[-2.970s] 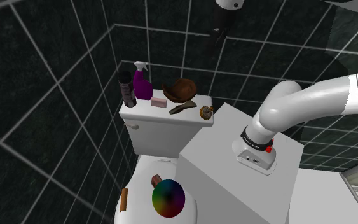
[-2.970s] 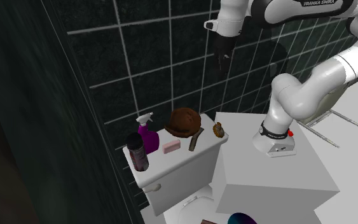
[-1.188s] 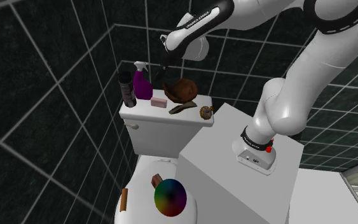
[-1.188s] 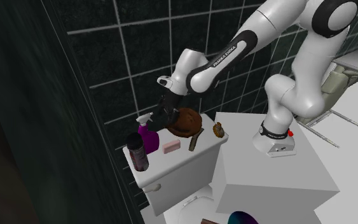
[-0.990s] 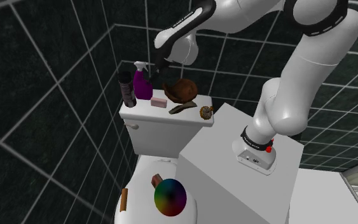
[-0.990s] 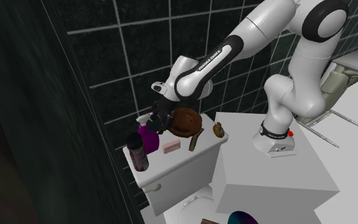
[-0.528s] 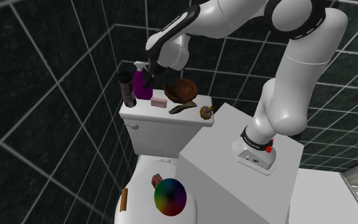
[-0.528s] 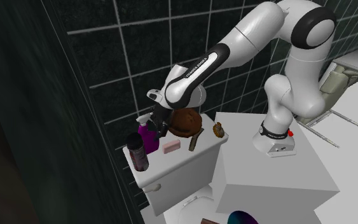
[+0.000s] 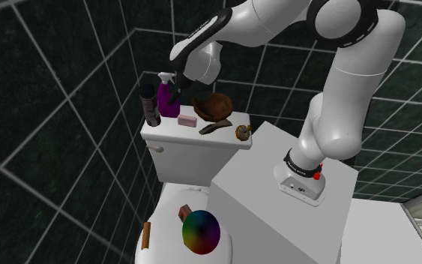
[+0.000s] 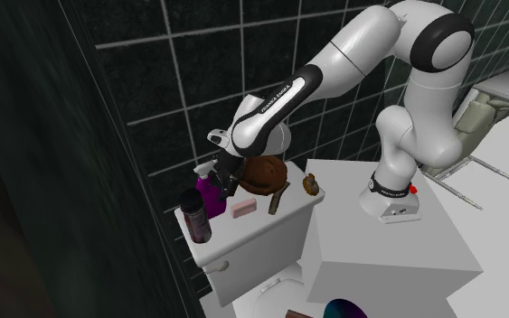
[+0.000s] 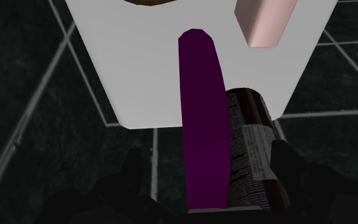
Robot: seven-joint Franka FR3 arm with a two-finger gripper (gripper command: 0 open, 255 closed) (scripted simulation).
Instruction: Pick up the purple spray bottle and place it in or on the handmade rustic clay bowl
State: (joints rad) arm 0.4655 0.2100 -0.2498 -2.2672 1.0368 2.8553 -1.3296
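The gripper [image 11: 208,156] is open. Its two black fingers [image 11: 133,178] stand apart, one on each side of the purple spray bottle [image 11: 203,108], and they do not touch it. The bottle stands up tall on the white toilet tank [image 11: 139,76], just under the gripper. I think the hand only needs to go a little lower and squeeze.

In the shoulder view the gripper [image 9: 173,91] is at the top of the bottle [image 9: 166,106]. A dark can [image 11: 250,140] stands just beside the bottle, close to one finger. That finger could bump it, because there is not much room on that side.

The brown bowl [image 9: 213,105] sits near on the other side of the bottle. A pink soap [image 9: 186,118] lies in front of the bowl. The bottle and the can are near the end of the tank.
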